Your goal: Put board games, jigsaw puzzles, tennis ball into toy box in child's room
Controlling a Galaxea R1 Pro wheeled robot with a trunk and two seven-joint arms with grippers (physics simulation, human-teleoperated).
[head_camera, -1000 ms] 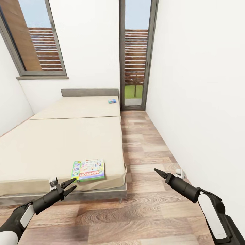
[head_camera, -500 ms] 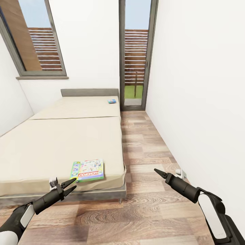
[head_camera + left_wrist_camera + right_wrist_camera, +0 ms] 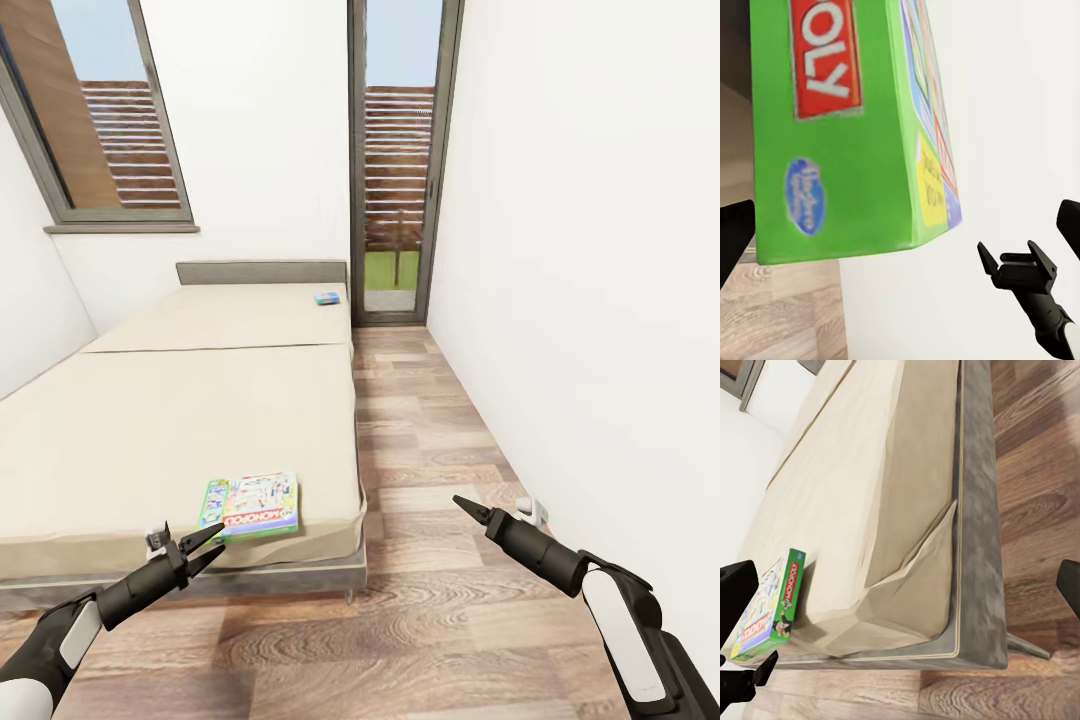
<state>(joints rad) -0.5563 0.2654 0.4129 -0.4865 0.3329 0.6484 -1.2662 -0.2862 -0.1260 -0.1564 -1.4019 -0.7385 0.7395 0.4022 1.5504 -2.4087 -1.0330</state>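
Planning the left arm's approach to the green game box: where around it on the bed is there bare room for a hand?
Bare mattress lies beyond the green game box, stretching to the seam, with the small blue box far off by the headboard. It is tight at the foot edge, where the left gripper hovers open.

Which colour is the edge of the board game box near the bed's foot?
Green, on the flat green-edged board game box; left wrist view shows best.

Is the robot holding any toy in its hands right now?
No. Both hands are open and empty: the left hand is just short of the green game on the bed; the right hand over the floor.
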